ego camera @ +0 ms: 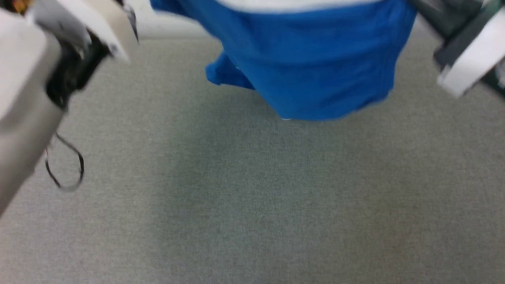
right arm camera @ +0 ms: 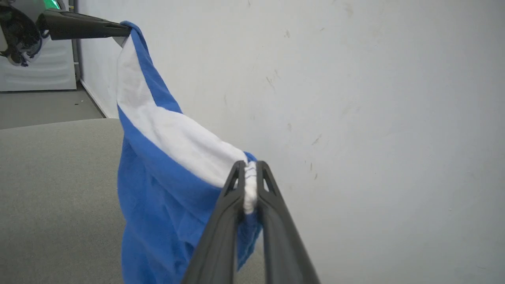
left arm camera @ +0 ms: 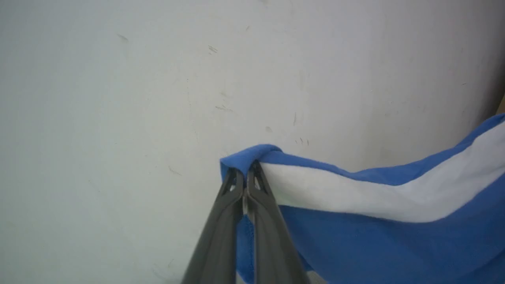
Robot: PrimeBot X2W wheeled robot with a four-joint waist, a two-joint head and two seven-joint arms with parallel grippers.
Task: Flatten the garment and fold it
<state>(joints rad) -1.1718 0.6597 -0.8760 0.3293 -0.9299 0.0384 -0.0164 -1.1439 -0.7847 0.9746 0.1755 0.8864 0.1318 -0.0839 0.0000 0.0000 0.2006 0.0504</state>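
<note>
The garment [ego camera: 315, 59], bright blue with a white band along its top edge, hangs in the air above the grey table, its lower edge drooping toward the surface. In the left wrist view my left gripper [left arm camera: 245, 173] is shut on one top corner of the garment [left arm camera: 375, 236]. In the right wrist view my right gripper [right arm camera: 248, 169] is shut on the other top corner, with bunched white fabric pinched between its fingers [right arm camera: 232, 189]. The garment [right arm camera: 165, 165] stretches from there up to the left gripper [right arm camera: 118, 33] at the upper left.
A grey fabric-covered table [ego camera: 252, 197] spreads below the hanging cloth. A pale scuffed wall [left arm camera: 158, 79] stands close behind. My left forearm [ego camera: 23, 79] with a loose black cable loop [ego camera: 65, 165] crosses the left side; my right forearm [ego camera: 469, 55] is at the upper right.
</note>
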